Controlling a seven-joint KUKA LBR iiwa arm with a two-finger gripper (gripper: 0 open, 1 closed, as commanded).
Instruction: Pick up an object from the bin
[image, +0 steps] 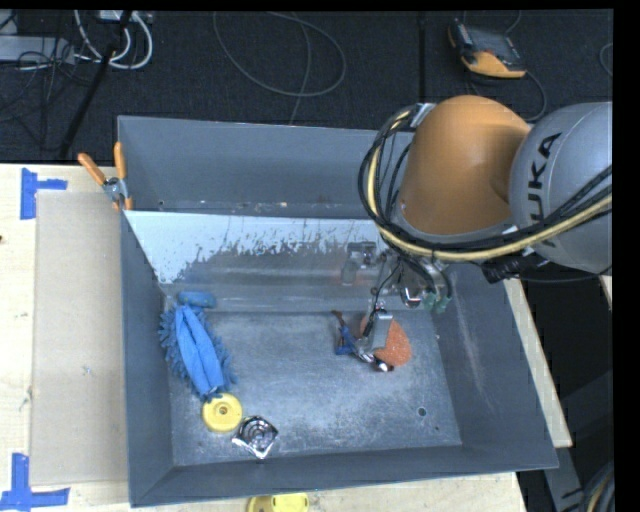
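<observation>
Is a rounded arm (580, 190) in silver-grey, with part of some black lettering (541, 165), "UKA", along the shell. Wears a smooth orange cover (460, 165), domed like a helmet, at the wrist. Carries black and yellow cables (385, 195) looped in a bundle round that dome and across the grey shell. Ends in a small gripper (371, 340) of bare grey metal, with what may be a green part (437, 299) beside its mount.

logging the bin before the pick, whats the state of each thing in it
pincer: down low on the right, at the orange-red lump
orange-red lump: lying loose, not lifted
blue fuzzy duster: lying flat at left
yellow disc: flat, by the duster's near end
small silver piece: lying beside the disc
</observation>
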